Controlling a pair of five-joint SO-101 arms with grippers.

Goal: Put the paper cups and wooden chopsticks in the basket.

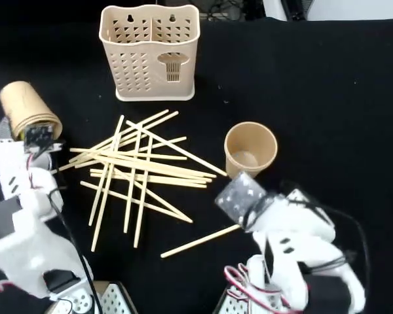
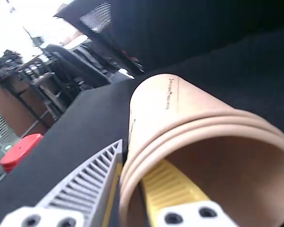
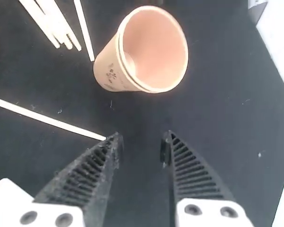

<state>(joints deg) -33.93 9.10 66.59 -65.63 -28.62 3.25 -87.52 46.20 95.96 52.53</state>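
A stack of brown paper cups [image 1: 27, 109] [image 2: 199, 142] is held sideways at the table's left edge, my left gripper [image 1: 38, 131] [image 2: 132, 179] shut on its rim with one yellow finger [image 2: 168, 189] inside and one outside. Another paper cup [image 1: 250, 149] [image 3: 144, 49] stands upright right of centre. My right gripper [image 1: 239, 196] [image 3: 139, 142] hovers open just in front of it, touching nothing. Several wooden chopsticks [image 1: 134, 170] lie scattered in the middle, and one [image 1: 200, 241] [image 3: 47, 118] lies apart near the right gripper. The beige basket [image 1: 150, 52] stands at the back.
The black cloth [image 1: 340, 98] covers the table, with open room on the right side. Both arms' white bodies [image 1: 26, 242] [image 1: 301, 255] occupy the front corners.
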